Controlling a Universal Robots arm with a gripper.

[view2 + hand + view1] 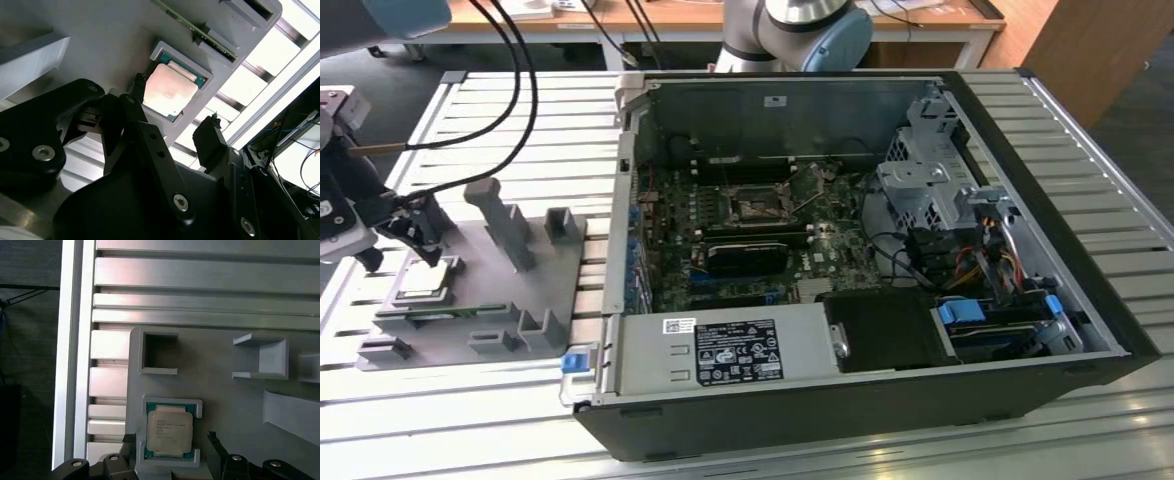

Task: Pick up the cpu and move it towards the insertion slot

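Count: we see one cpu (169,432), one slot (754,207) and one gripper (170,438) with two fingers (128,440).
Cpu place: in a recess of the grey fixture (494,290) at the exterior view's left, well apart from the slot.
Cpu lie: flat, metal top up; it is square, so we find no long axis.
Gripper: fingers spread, one on each side of the cpu, with a gap at each.

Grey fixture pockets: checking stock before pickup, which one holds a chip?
The framed pocket that the open gripper straddles: the cpu lies flat in it. The square pocket nearby is empty.
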